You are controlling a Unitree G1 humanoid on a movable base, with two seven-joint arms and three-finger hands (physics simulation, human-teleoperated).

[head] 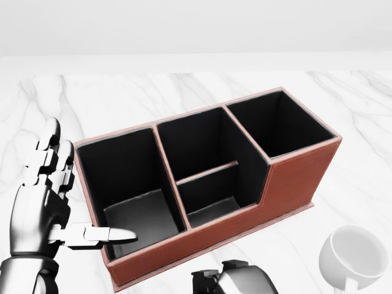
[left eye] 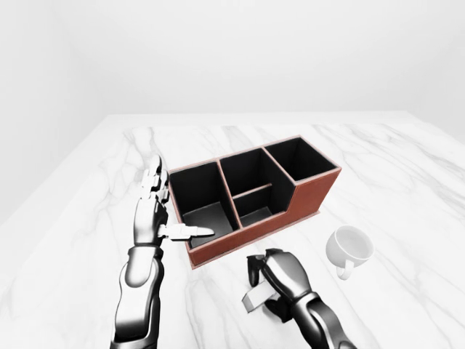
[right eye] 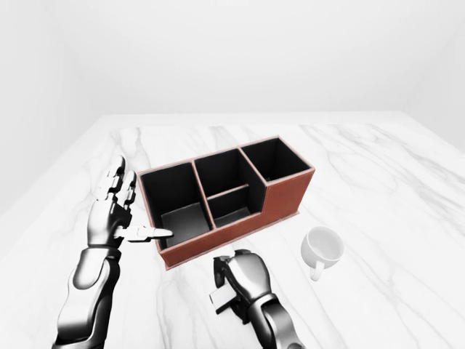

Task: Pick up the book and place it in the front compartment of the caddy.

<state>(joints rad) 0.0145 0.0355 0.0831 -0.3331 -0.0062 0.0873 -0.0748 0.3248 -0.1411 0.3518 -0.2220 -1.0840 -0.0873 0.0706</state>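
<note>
Caddy (head: 294, 177): no legible writing; your left hand (left eye: 151, 214) spread beside it; right hand (left eye: 280, 276) curled below, partly in head view too.

**Caddy on marble, both hands nearby**

A brown caddy (right eye: 225, 200) with black compartments sits on the marble table (right eye: 378, 167). The left hand (right eye: 116, 214) stands just left of it, fingers spread, thumb reaching over the rim. The right hand (right eye: 240, 283) is curled below the caddy. A white mug (right eye: 323, 249) lies lower right.
</note>
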